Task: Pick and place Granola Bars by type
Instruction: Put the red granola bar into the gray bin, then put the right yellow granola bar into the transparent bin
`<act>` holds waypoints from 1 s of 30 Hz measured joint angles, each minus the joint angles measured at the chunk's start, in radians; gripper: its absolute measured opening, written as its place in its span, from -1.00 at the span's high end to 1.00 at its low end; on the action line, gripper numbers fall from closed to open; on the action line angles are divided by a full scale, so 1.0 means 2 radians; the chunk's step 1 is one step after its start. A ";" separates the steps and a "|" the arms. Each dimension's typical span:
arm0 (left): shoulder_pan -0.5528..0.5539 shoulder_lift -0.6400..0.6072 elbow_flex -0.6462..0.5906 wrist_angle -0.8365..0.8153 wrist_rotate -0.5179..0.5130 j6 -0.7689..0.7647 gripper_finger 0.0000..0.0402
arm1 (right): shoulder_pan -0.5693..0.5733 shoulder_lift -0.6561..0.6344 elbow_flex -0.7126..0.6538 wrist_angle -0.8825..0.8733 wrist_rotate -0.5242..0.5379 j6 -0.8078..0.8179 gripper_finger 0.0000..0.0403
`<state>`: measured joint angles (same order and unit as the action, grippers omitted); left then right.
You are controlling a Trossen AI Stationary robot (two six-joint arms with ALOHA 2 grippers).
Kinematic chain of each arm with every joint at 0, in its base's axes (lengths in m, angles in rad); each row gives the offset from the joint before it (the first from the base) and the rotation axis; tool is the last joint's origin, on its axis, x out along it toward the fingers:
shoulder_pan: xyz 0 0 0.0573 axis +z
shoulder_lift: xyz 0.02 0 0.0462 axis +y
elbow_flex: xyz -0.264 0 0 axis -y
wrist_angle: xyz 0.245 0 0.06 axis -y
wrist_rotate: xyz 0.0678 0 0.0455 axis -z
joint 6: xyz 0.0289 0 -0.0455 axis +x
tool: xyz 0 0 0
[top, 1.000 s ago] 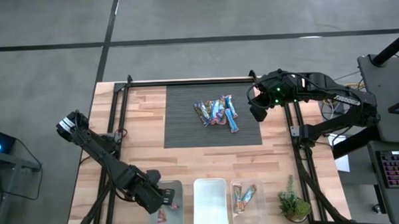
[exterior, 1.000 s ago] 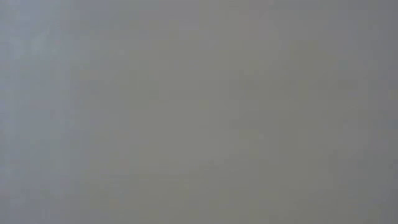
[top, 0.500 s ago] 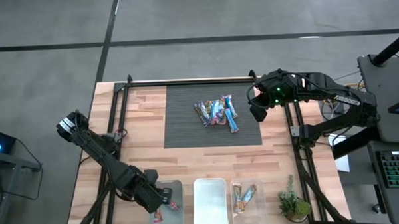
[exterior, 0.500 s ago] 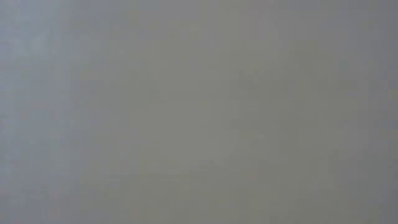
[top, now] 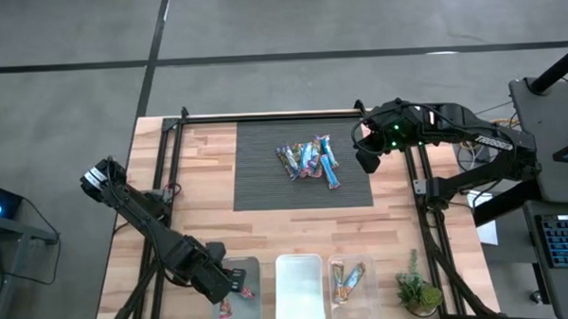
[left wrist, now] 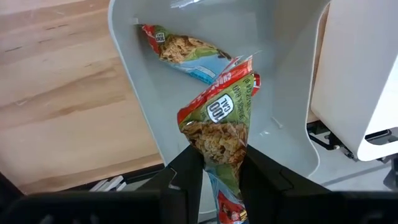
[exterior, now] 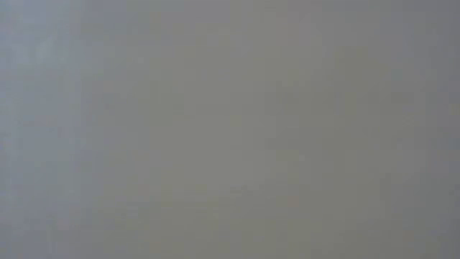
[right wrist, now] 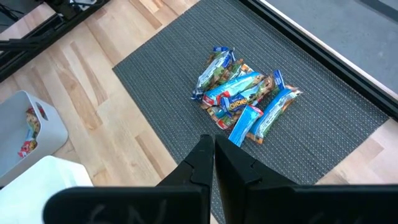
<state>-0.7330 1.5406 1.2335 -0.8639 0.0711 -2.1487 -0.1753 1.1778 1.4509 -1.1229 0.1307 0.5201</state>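
Clamped on a green and red bar over the left bin, left gripper, bar's lower end cut off. Shut, empty, right gripper beside the pile mid-mat. Low view blank grey.

You have the mat at the table's far middle, with the bar pile on it. Three bins sit nearer than the mat: left bin, middle bin, right bin.

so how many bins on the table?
3, in a row along the near edge: left bin under the left claw, middle bin, right bin beside the small plant.
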 joint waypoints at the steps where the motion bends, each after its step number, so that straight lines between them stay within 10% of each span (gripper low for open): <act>1: 0.000 0.000 0.000 0.000 0.001 0.000 0.62 | 0.000 0.000 0.000 0.000 0.000 0.000 0.96; 30: 0.000 0.032 0.000 0.057 0.049 0.022 0.35 | 0.000 0.000 0.000 0.001 0.000 0.002 0.96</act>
<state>-0.7330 1.6051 1.2335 -0.7505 0.1685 -2.1043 -0.1753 1.1778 1.4509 -1.1207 0.1307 0.5240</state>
